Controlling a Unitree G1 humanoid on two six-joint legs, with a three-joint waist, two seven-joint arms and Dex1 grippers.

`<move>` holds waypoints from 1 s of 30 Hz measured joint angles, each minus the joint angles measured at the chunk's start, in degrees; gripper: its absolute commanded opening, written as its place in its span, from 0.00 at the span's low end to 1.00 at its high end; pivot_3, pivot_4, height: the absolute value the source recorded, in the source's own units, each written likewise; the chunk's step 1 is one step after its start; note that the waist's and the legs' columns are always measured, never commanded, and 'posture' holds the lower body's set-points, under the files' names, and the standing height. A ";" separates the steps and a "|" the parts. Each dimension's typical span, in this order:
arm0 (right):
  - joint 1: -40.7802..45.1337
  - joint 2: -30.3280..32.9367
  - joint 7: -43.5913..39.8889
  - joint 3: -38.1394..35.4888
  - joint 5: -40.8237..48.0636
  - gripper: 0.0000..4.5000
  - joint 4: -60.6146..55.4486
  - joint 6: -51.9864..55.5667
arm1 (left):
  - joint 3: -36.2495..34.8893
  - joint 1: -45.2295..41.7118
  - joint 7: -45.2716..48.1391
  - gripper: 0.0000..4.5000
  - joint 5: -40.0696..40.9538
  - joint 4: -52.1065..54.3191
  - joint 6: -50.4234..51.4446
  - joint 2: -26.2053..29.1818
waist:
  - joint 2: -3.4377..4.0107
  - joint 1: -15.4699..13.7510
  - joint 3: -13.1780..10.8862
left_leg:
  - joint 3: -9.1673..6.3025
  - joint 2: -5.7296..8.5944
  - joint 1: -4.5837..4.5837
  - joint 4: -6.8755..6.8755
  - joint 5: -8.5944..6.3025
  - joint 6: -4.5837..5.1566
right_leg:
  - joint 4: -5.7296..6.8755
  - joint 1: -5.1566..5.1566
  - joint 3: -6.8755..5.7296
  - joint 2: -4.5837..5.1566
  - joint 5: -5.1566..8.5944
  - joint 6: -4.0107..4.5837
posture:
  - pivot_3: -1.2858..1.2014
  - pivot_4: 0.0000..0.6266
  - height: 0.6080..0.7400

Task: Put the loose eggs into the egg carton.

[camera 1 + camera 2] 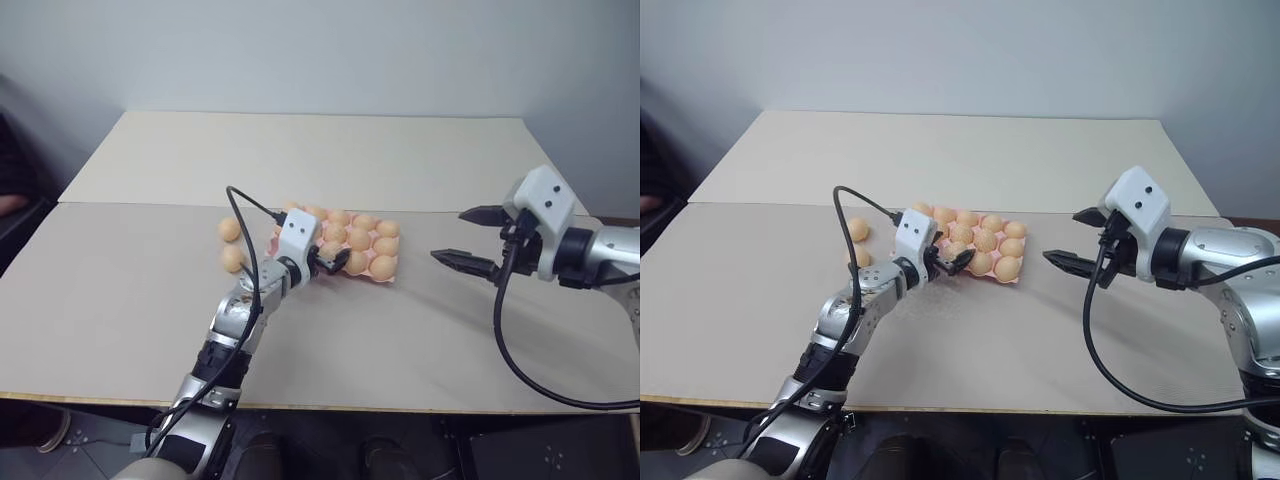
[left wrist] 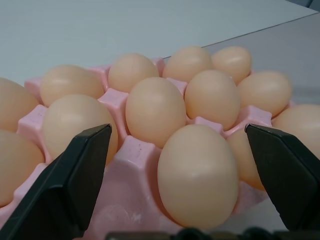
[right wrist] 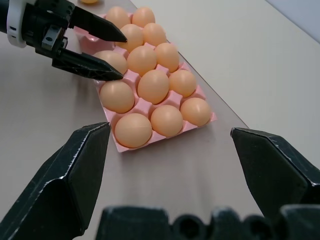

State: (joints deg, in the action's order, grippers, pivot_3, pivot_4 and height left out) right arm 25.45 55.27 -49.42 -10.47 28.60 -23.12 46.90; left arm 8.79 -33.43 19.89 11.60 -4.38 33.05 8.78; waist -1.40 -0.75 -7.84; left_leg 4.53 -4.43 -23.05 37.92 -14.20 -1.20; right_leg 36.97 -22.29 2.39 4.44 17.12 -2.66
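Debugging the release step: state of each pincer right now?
Left pincer: open, holding nothing, its fingers either side of an egg seated in the egg carton.
Right pincer: open, empty, off to the carton's side.

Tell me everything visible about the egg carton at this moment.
The egg carton is a flat, lidless pink tray of moulded cups with scalloped edges, slightly shiny like plastic. It lies flat on the pale table, nearly full of tan eggs. The left pincer is open right at its edge, its fingers either side of an egg seated in a near cup.
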 measured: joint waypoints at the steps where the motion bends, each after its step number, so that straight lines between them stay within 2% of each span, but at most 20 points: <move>1: 0.20 0.00 0.00 0.01 -0.01 1.00 0.01 0.00 | -0.19 0.22 0.23 1.00 0.02 0.52 0.41 0.39 | 0.00 0.00 0.00 | 0.00 0.00 0.00 0.00 0.00 0.00 | 0.00 0.00 0.00 0.00 0.00 0.00 | 0.52 0.24 1.00; 10: 0.82 0.02 -0.11 0.67 -0.18 1.00 0.44 -0.02 | -6.98 2.34 4.10 1.00 5.43 12.69 8.75 7.27 | 0.00 0.06 0.00 | -0.01 -0.01 -0.01 0.00 0.00 0.00 | 0.02 -0.02 0.00 0.00 0.00 0.00 | 0.52 0.24 1.00; 20: 4.17 -0.98 -0.99 4.26 -0.51 1.00 4.09 -1.46 | -19.45 4.25 6.72 1.00 18.77 23.65 18.77 12.86 | 0.01 0.24 0.00 | 0.00 -0.05 0.00 -0.01 0.00 0.00 | 0.03 -0.03 0.01 -0.01 0.00 0.00 | 0.52 0.24 1.00; 23: 4.85 -1.05 -1.58 5.07 -0.78 1.00 4.93 -2.17 | -25.51 7.29 8.28 1.00 23.46 25.00 22.68 18.51 | 0.01 0.60 0.00 | -0.01 -0.09 0.01 -0.05 0.00 0.00 | 0.04 -0.08 0.01 -0.04 0.00 0.00 | 0.52 0.24 1.00; 27: 5.01 -0.90 -2.73 5.38 -1.45 1.00 6.86 -3.10 | -33.66 12.54 9.56 1.00 25.65 24.72 27.58 29.26 | 0.01 0.90 -0.01 | 0.03 -0.09 0.01 -0.05 -0.01 0.01 | 0.02 -0.08 0.01 -0.02 0.01 0.00 | 0.52 0.24 1.00; 30: 5.55 -0.94 -3.21 5.88 -1.98 1.00 7.64 -3.99 | -38.19 19.17 14.52 1.00 27.43 24.74 28.89 36.58 | 0.01 0.98 -0.01 | 0.06 -0.11 0.02 -0.08 -0.01 0.01 | 0.01 -0.09 0.00 -0.02 0.01 0.01 | 0.52 0.24 1.00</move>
State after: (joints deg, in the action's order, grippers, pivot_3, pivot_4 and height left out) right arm 31.01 54.33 -52.63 -4.59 26.62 -15.48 42.91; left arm -29.40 -14.26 34.40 39.03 20.36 61.94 45.36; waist -1.40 0.23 -7.85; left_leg 4.60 -4.54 -23.03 37.85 -14.21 -1.20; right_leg 36.98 -22.38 2.39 4.42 17.13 -2.65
